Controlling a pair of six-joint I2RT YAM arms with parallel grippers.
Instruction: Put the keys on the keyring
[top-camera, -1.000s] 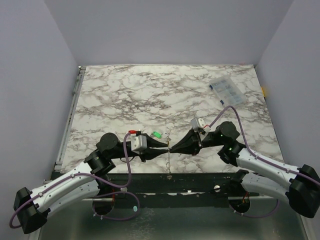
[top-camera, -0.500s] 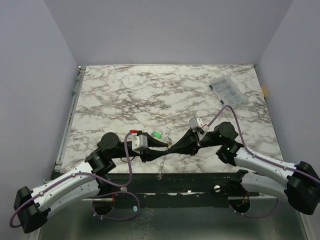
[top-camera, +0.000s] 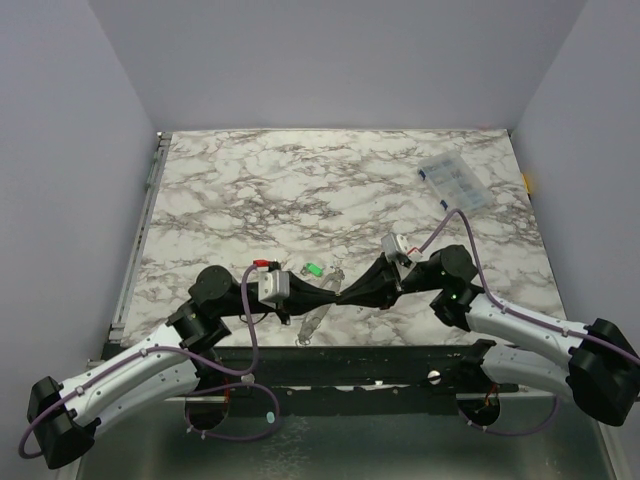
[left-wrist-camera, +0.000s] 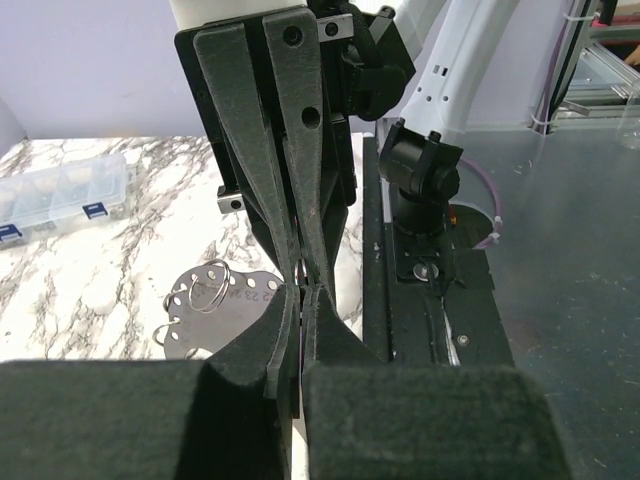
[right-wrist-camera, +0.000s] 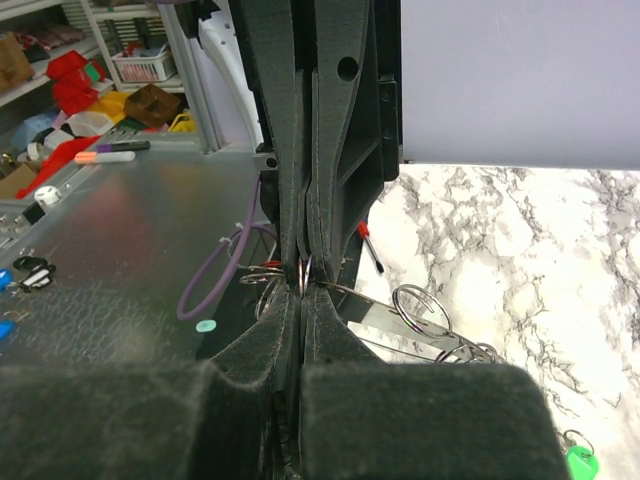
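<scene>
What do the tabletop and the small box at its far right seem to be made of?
Tabletop: white marble look with grey veins, low sheen; possibly printed laminate rather than stone. Box: probably clear plastic; it is translucent, its dividers show through, and it has blue clasps.

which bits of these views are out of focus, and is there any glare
Left wrist view: the left gripper blurs across the bottom near the lens, while the keyring beyond is sharp. Right wrist view: same foreground blur on the right gripper, marble table crisp. Top view: even, diffuse light, soft shadows, no glare.
</scene>
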